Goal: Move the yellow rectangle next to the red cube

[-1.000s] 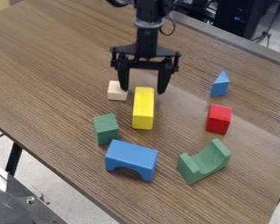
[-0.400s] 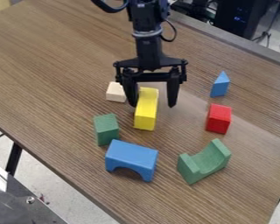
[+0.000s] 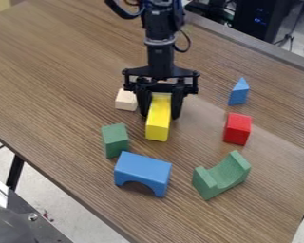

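Compared with the earliest picture, the tool (image 3: 159,117) is lower, shifted toward 5 o'clock, and its fingers, wide apart in both earlier pictures, now close in against the 9 and 3 o'clock sides of the yellow rectangle (image 3: 158,121). Since that earliest picture, the yellow rectangle's far end has swung slightly from 12 toward 1 o'clock, and the pale block (image 3: 125,100) sits a touch toward 8 o'clock.

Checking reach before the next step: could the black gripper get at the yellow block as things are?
Yes, most likely: the gripper already straddles the yellow block, one finger on each side.
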Robot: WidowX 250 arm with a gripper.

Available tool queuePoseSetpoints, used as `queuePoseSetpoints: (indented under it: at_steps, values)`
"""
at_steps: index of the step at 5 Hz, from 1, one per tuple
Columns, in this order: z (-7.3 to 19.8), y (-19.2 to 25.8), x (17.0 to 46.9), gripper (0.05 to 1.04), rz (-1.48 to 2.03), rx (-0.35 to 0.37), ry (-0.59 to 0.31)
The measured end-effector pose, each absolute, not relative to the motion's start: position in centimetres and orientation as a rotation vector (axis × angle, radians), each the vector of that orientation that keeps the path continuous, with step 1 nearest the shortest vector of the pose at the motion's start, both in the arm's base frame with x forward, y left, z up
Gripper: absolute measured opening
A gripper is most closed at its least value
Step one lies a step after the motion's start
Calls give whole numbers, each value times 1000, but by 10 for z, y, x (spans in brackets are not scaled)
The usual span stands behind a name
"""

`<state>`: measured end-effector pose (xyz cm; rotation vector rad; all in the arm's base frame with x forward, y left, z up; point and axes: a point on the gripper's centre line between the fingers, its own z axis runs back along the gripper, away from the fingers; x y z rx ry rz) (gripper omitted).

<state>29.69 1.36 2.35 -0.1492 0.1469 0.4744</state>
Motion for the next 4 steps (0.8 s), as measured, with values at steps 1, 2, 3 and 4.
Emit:
queuePoseSetpoints:
  at_steps: [1,2,3,4]
  values:
    - [23,15,300,584,479,-142,127]
    - [23,16,301,584,472,-140,122]
    - [24,12,302,584,438,-130,110]
    - [31,0,314,584,383,-127,66]
